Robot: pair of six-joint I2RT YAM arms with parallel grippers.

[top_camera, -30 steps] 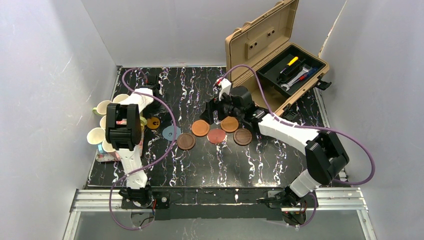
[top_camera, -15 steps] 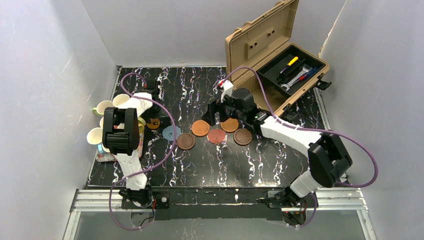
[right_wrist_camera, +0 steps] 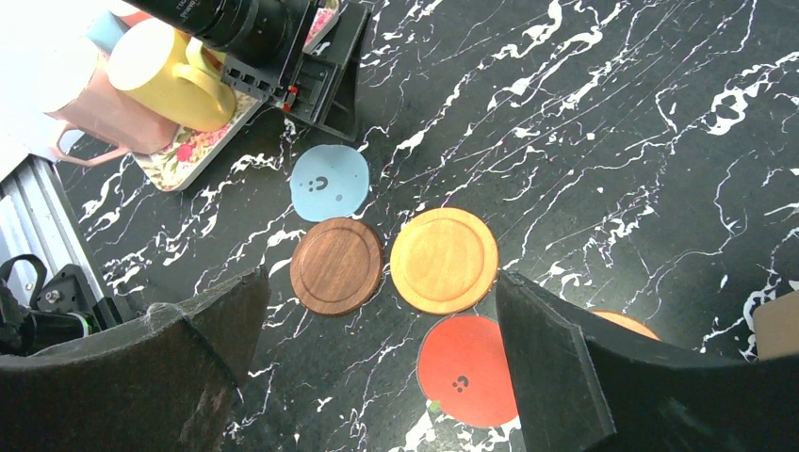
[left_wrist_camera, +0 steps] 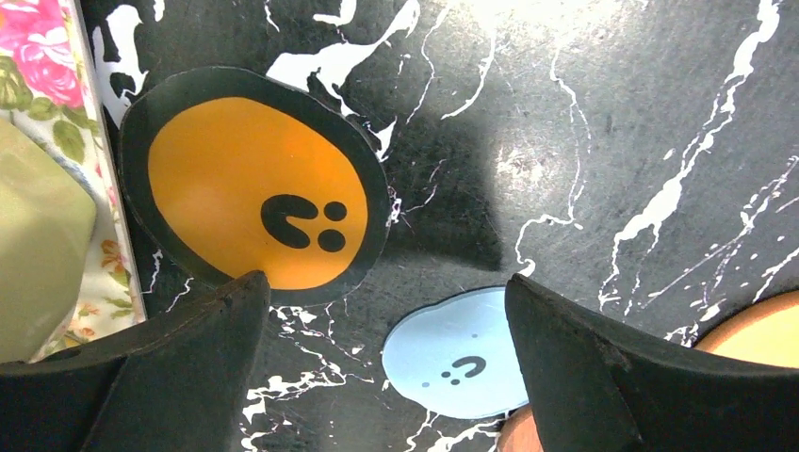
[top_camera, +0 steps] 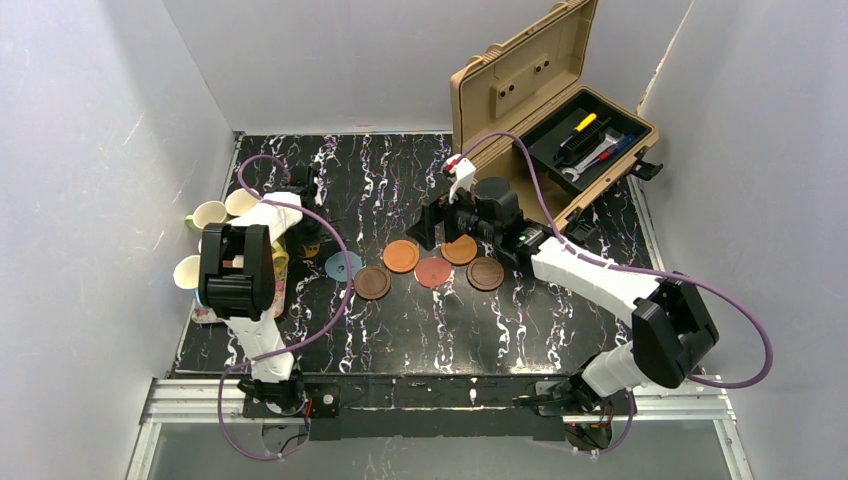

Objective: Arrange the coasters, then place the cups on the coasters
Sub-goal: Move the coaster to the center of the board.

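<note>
Left gripper (left_wrist_camera: 384,292) spread wide, nothing held; thin round orange coaster with dark mark (left_wrist_camera: 250,184) lies flat beneath, off-centre towards the floral rectangular tray (left_wrist_camera: 33,47) just beside it; on closing, the tray rim may be struck and the disc missed

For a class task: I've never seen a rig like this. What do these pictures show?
A robot's left arm and right arm are bolted to a black marbled table. One picture looks down from above; the others come from a camera on each wrist, so the dark shapes at the bottom are its claw. The left claw hangs open by an orange round coaster with a dark mark and a pale blue coaster. The right claw, also open, hangs near a dark brown wooden coaster, a light wooden coaster and a red coaster. A yellow mug stands on a floral tray beside a pink mug. Nothing is held.
</note>
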